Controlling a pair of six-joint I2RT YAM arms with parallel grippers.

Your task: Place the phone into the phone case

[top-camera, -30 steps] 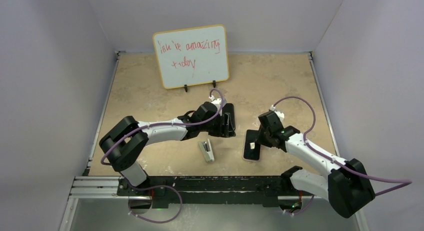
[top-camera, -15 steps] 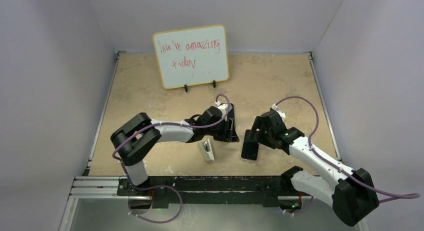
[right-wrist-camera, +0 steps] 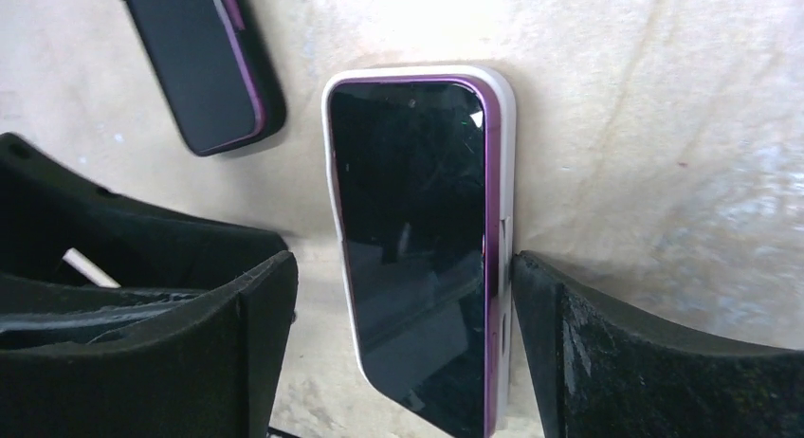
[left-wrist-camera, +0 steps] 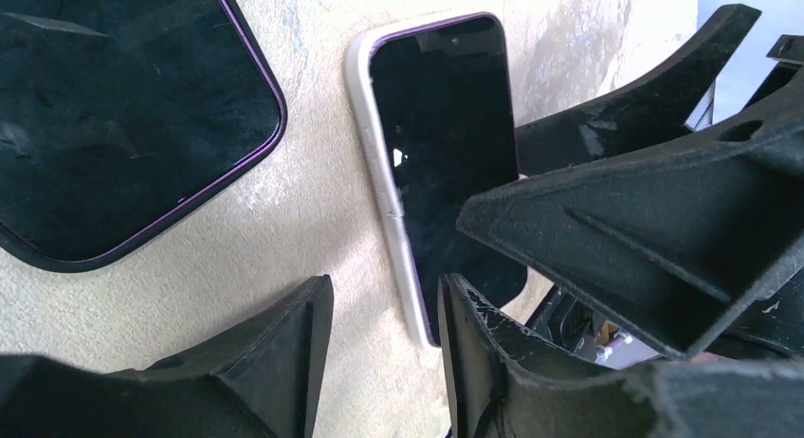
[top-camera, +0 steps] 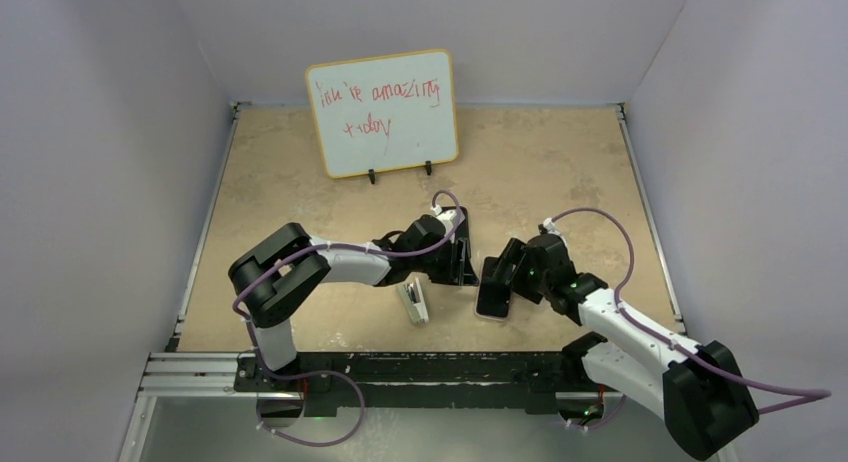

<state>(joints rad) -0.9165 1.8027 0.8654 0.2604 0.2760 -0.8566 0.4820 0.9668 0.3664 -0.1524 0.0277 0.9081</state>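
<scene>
The phone [right-wrist-camera: 412, 239] lies screen up on the table, a black screen with a purple rim, inside the whitish phone case [right-wrist-camera: 508, 173]. The case's pale edge shows along both long sides. My right gripper [right-wrist-camera: 403, 263] is open and straddles the phone's near end, its right finger against the case's side. In the left wrist view the phone [left-wrist-camera: 441, 154] and the case [left-wrist-camera: 368, 135] lie just beyond my left gripper [left-wrist-camera: 386, 291]. That gripper's jaws are partly apart over bare table. From above, both grippers [top-camera: 458, 262] [top-camera: 497, 277] meet at the phone [top-camera: 492, 300].
A second dark slab with a purple rim [left-wrist-camera: 114, 106] lies close to the left of the phone, also seen as the dark slab [right-wrist-camera: 199, 68]. A small grey stapler [top-camera: 412, 302] sits near the front. A whiteboard [top-camera: 382, 112] stands at the back.
My right gripper has opened wide and slid left and nearer along the phone. The left gripper has moved right toward the phone and its jaws have narrowed.
</scene>
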